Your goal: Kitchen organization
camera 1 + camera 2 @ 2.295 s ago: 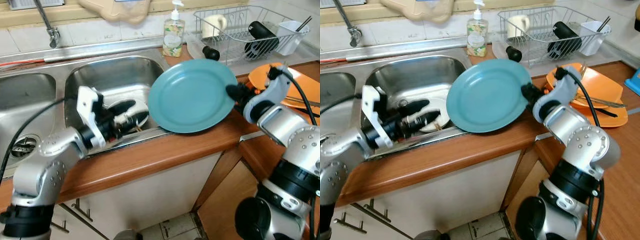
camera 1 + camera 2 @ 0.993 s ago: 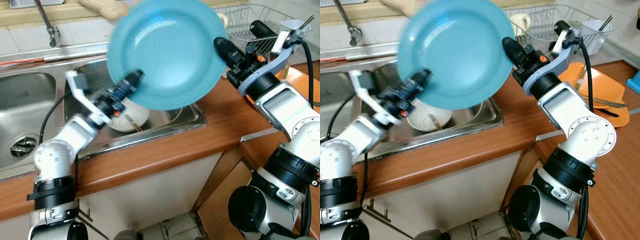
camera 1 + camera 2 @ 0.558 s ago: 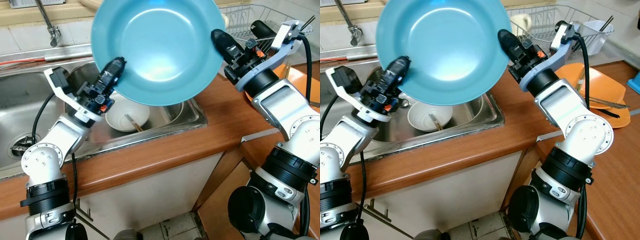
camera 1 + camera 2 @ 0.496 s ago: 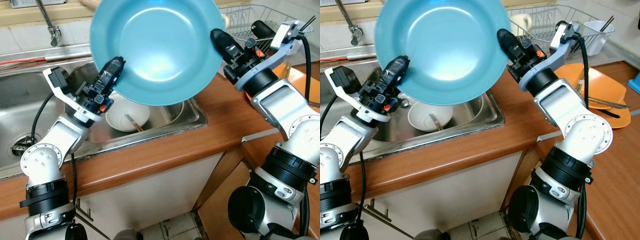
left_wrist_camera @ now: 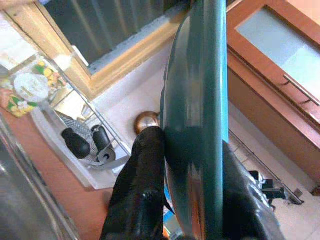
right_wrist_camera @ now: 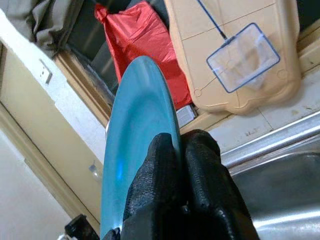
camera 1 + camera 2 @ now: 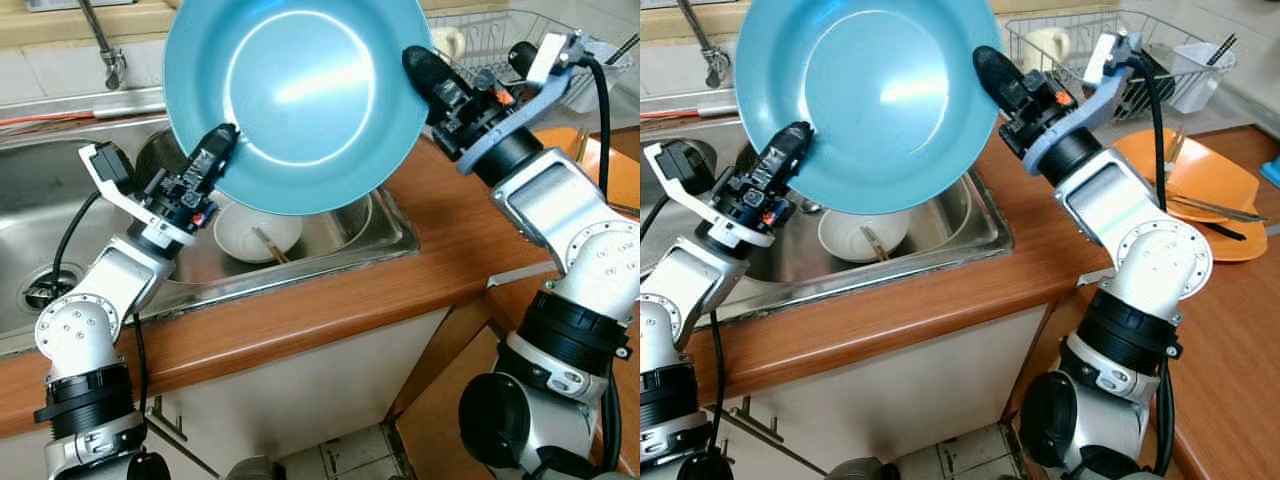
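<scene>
A large teal plate (image 7: pixel 300 100) is held up above the sink, tilted with its hollow face toward me. My left gripper (image 7: pixel 215 152) is shut on its lower left rim. My right gripper (image 7: pixel 420 70) is shut on its right rim. In the left wrist view the plate's edge (image 5: pixel 200 125) runs between the black fingers (image 5: pixel 142 190). The right wrist view shows the rim (image 6: pixel 137 145) pinched between the fingertips (image 6: pixel 165 175). Below the plate, a white bowl (image 7: pixel 258 232) with chopsticks lies in the steel sink basin (image 7: pixel 385 225).
A wire dish rack (image 7: pixel 1080 45) with a cup and dark bottle stands at the back right. Orange plates (image 7: pixel 1200 195) with utensils lie on the wooden counter (image 7: pixel 330 300) to the right. A tap (image 7: pixel 105 50) rises at the back left, above a second basin (image 7: pixel 30 240).
Both grippers have carried the plate from the counter edge up over the sink, tilting it more upright. In the last half second it rose slightly further and shifted left.
</scene>
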`<state>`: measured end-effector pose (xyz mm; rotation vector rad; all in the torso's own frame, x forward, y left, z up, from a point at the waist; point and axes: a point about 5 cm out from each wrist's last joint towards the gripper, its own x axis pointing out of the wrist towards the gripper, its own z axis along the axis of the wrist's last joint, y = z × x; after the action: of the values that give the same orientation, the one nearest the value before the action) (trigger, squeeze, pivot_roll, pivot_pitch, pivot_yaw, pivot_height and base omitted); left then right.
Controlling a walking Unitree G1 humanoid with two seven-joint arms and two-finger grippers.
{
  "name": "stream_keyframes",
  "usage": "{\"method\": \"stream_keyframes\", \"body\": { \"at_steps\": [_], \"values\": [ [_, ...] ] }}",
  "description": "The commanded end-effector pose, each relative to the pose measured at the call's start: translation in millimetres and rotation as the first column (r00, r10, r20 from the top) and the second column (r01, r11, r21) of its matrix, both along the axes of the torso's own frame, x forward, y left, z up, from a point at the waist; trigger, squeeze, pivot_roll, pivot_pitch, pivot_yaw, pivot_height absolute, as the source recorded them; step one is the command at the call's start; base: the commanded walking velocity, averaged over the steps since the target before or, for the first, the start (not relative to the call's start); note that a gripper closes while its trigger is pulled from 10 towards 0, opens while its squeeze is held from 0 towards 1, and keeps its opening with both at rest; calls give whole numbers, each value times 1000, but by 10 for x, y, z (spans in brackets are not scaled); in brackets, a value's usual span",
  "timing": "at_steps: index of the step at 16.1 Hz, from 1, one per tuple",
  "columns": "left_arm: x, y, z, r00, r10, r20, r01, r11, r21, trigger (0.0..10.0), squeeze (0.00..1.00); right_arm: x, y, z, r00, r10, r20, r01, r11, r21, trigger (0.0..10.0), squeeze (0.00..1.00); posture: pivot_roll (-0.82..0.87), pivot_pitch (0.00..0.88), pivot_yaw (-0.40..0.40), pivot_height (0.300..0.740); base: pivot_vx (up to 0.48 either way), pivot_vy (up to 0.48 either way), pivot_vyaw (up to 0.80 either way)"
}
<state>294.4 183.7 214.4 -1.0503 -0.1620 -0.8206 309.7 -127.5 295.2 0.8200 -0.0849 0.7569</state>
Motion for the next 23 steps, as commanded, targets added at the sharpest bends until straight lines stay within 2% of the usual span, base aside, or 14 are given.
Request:
{"method": "stream_keyframes", "body": {
  "at_steps": [1,2,3,4,5,7,8,9,12,13,18,20,21,23],
  "values": [
    [-21,-39,115,998,-12,59,12,1000,15,0,0,38,-24,-90,999,-19,-46,18,1000,-11,0,0,6,0,6,740,0,0,0],
    [-16,-34,105,999,0,51,-1,1000,23,0,0,36,-22,-97,999,-20,-45,19,1000,-18,0,0,6,0,6,740,0,0,0],
    [9,-14,76,999,29,28,-30,999,36,0,0,34,-19,-130,998,-34,-46,31,998,-50,4157,0,7,0,8,740,0,0,0],
    [13,-10,72,999,33,25,-34,999,37,0,0,35,-19,-137,998,-38,-46,35,998,-58,4157,0,7,0,8,740,0,0,0],
    [33,-1,63,999,43,9,-43,998,53,0,0,47,-17,-176,996,-74,-52,68,992,-105,10000,0,8,0,17,740,0,0,0],
    [81,0,56,997,72,-7,-71,994,89,0,0,54,-7,-227,993,-105,-50,96,983,-157,10000,0,10,0,24,740,0,0,0],
    [100,-3,67,996,90,-6,-89,992,92,0,0,49,-14,-255,993,-110,-49,100,980,-173,10000,157,7,0,30,740,0,0,0],
    [123,-1,73,994,107,-9,-106,990,93,0,0,40,-23,-270,993,-107,-48,97,980,-175,10000,1000,-1,0,34,740,0,0,0],
    [204,34,112,987,162,-9,-161,985,67,0,0,25,-84,-309,988,-153,-34,139,956,-259,10000,1000,-19,0,35,740,0,0,0],
    [259,98,113,976,216,-23,-215,975,55,0,0,-1,-92,-333,989,-146,-18,133,943,-304,10000,0,-28,0,33,740,0,0,0],
    [320,289,-11,939,334,-88,-321,938,130,0,0,-113,-176,-470,991,-137,10,125,869,-480,10000,0,-30,0,36,740,0,0,0],
    [349,373,-167,905,407,-122,-360,888,287,0,0,-186,-183,-583,995,-101,15,90,786,-612,10000,0,-30,0,36,740,0,0,0],
    [357,380,-188,900,415,-132,-362,882,301,0,0,-199,-177,-604,996,-91,15,80,772,-631,10000,0,-30,0,36,740,0,0,0],
    [409,353,-315,874,456,-169,-342,824,452,0,0,-256,-122,-688,999,-36,14,35,717,-697,10000,0,-32,0,37,740,0,0,0]
  ]
}}
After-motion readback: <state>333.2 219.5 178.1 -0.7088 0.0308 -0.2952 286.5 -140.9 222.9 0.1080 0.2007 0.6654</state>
